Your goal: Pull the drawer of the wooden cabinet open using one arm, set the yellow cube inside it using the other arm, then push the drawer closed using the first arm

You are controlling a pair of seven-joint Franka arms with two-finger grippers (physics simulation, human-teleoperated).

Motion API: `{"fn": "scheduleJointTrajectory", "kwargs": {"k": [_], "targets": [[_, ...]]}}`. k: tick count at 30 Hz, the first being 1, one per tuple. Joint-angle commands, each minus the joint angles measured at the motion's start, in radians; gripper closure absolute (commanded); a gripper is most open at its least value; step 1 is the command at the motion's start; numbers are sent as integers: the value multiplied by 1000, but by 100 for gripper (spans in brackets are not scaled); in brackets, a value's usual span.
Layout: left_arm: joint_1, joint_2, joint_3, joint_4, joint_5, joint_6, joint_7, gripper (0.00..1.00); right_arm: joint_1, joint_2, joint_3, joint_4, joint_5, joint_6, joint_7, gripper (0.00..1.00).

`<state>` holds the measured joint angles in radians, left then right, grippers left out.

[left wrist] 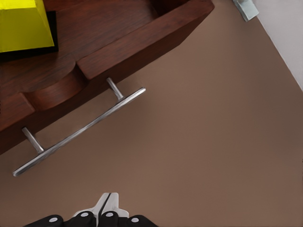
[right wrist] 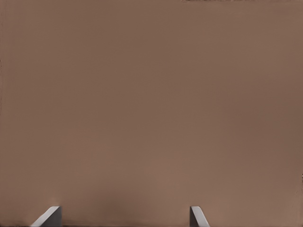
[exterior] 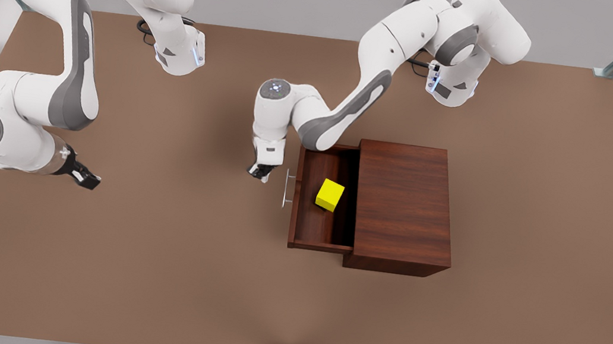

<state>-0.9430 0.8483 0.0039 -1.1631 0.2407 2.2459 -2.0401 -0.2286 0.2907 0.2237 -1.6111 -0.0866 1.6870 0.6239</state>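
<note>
Drawer (exterior: 322, 198) stands pulled out of the wooden cabinet (exterior: 403, 206), yellow cube (exterior: 330, 194) resting inside it. Left claw (exterior: 262, 172) hangs just beside the silver handle (exterior: 285, 189), fingers pressed together, holding nothing. Right claw (exterior: 85, 177) waits well apart over bare table (exterior: 149, 270), fingers spread wide. One worry: a closed claw pushing off-centre could glance off that slim bar, leaving the drawer ajar.

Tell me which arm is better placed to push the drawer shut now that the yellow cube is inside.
Left. The left gripper sits shut just outside the drawer handle; the right gripper waits, open, far off.
</note>
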Motion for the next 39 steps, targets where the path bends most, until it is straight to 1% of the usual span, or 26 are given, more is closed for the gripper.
{"fn": "scheduleJointTrajectory", "kwargs": {"k": [1, 6, 7, 13, 31, 39], "targets": [[1, 2, 8, -1, 11, 24, -608, 100, 0, -1, 0, 0, 1, 0, -524, 0], [1, 14, 19, -18, 28, -22, -525, 100, 0, 1, 0, 2, 1, 0, -523, 0], [4, 6, 19, -18, 19, -84, -465, 100, 0, 1, 0, 2, 1, 0, -523, 0], [16, -17, 22, -17, 20, -224, -350, 100, 2, 1, 2, 2, 1, 0, -523, 0], [142, -48, 22, -18, -15, -382, -178, 100, 2, 5, 2, 4, -1, 0, -523, 0], [230, -68, 18, -18, -32, -448, -81, 100, 2, 5, 2, 4, -1, 0, -523, 0]]}}
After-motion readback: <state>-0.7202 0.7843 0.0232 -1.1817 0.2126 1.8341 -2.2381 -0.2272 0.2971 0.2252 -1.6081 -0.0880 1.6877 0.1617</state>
